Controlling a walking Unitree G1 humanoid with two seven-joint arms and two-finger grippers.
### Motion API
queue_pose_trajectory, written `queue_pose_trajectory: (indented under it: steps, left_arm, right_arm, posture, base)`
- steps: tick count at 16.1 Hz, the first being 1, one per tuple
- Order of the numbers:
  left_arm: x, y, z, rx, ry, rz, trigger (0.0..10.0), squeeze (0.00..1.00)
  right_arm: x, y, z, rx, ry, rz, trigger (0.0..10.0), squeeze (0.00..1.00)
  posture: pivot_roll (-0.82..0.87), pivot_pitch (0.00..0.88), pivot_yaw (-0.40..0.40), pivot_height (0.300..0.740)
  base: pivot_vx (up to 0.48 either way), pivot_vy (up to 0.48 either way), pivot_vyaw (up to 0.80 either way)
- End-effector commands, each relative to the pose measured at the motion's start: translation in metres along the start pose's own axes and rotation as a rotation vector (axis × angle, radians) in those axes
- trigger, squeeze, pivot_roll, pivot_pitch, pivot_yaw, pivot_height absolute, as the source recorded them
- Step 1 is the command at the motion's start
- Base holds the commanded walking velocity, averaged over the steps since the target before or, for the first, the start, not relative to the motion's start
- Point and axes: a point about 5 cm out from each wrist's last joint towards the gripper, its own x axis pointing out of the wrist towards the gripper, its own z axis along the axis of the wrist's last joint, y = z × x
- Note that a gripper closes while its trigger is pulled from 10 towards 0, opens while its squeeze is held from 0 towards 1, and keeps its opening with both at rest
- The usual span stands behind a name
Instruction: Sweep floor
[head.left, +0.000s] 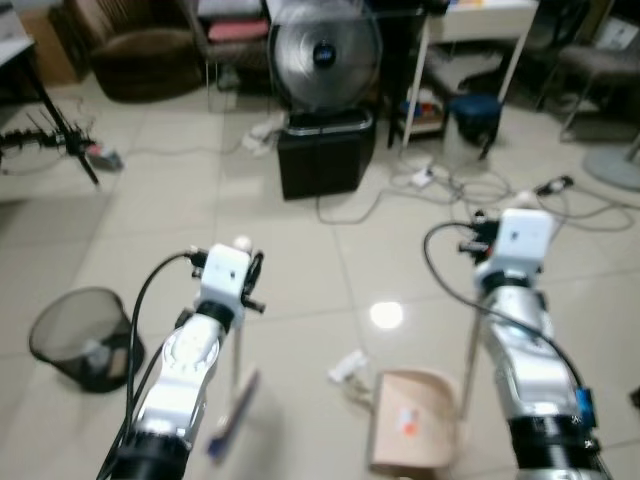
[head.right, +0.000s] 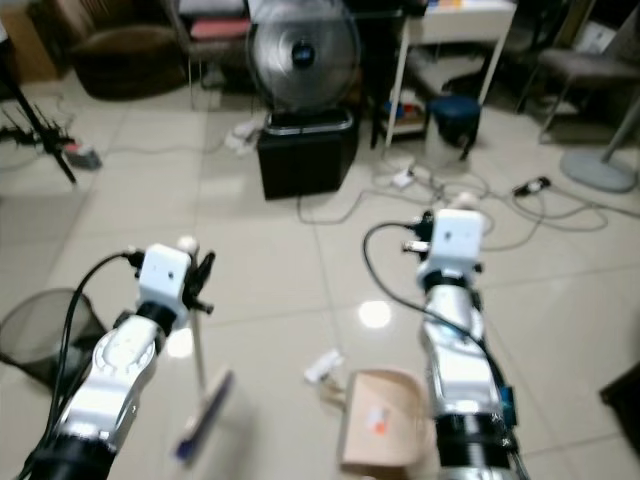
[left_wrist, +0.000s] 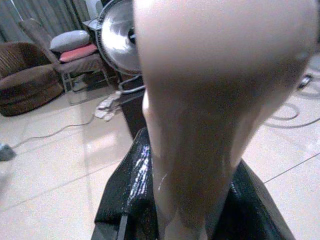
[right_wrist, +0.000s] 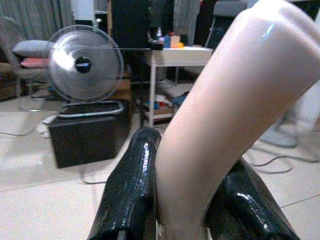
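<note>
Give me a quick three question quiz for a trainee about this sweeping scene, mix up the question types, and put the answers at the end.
1. True or false: the right claw grips the dustpan handle.
2. Which lies nearest the dustpan? A) mesh wastebasket B) crumpled white paper C) fan
3. Fill in: the left claw holds the handle of the ____.

Key: 1 true. 2 B. 3 broom.
</note>
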Motion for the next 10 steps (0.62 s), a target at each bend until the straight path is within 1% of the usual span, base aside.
queue_pose_trajectory:
  steps: [1, 3, 4, 5, 6, 7, 8, 10]
  left_arm:
    - [0.001, 0.006, 0.007, 0.023, -0.035, 0.011, 10.0, 0.00]
    - [0.002, 0.003, 0.000, -0.010, 0.021, -0.020, 10.0, 0.00]
    - [0.002, 0.003, 0.001, -0.006, 0.013, -0.011, 10.0, 0.00]
    - [0.002, 0.005, 0.002, 0.003, 0.006, 0.006, 10.0, 0.00]
    - [0.003, 0.007, 0.005, 0.030, -0.017, 0.022, 10.0, 0.00]
    - [0.004, 0.007, 0.006, 0.020, -0.014, 0.025, 10.0, 0.00]
    - [0.005, 0.009, 0.011, 0.010, -0.046, 0.041, 10.0, 0.00]
    - [0.008, 0.014, 0.015, 0.037, -0.068, 0.087, 10.0, 0.00]
  right_arm:
    - [0.002, 0.006, 0.011, 0.010, -0.048, 0.017, 10.0, 0.00]
    - [0.002, 0.007, 0.011, 0.012, -0.046, 0.023, 10.0, 0.00]
    - [0.002, 0.008, 0.011, 0.013, -0.045, 0.025, 10.0, 0.00]
    - [0.002, 0.007, 0.010, 0.014, -0.043, 0.024, 10.0, 0.00]
    - [0.002, 0.007, 0.010, 0.013, -0.041, 0.022, 10.0, 0.00]
    - [0.002, 0.007, 0.009, 0.013, -0.040, 0.021, 10.0, 0.00]
    - [0.002, 0.006, 0.009, 0.015, -0.039, 0.016, 10.0, 0.00]
    - [0.001, 0.005, 0.009, 0.031, -0.037, 0.011, 10.0, 0.00]
  posture:
    - [-0.07, 0.000, 0.041, 0.740]
    - [-0.07, 0.000, 0.038, 0.740]
    - [-0.07, 0.000, 0.038, 0.740]
    - [-0.07, 0.000, 0.038, 0.740]
    - [-0.07, 0.000, 0.038, 0.740]
    - [-0.07, 0.000, 0.039, 0.740]
    - [-0.07, 0.000, 0.040, 0.740]
    - [-0.08, 0.000, 0.041, 0.740]
  base:
    - [0.000, -0.416, 0.00]
    - [0.000, 0.476, 0.00]
    - [0.000, 0.476, 0.00]
    - [0.000, 0.000, 0.00]
    - [0.000, 0.000, 0.00]
    - [0.000, 0.000, 0.00]
    - [0.000, 0.000, 0.00]
    - [0.000, 0.000, 0.00]
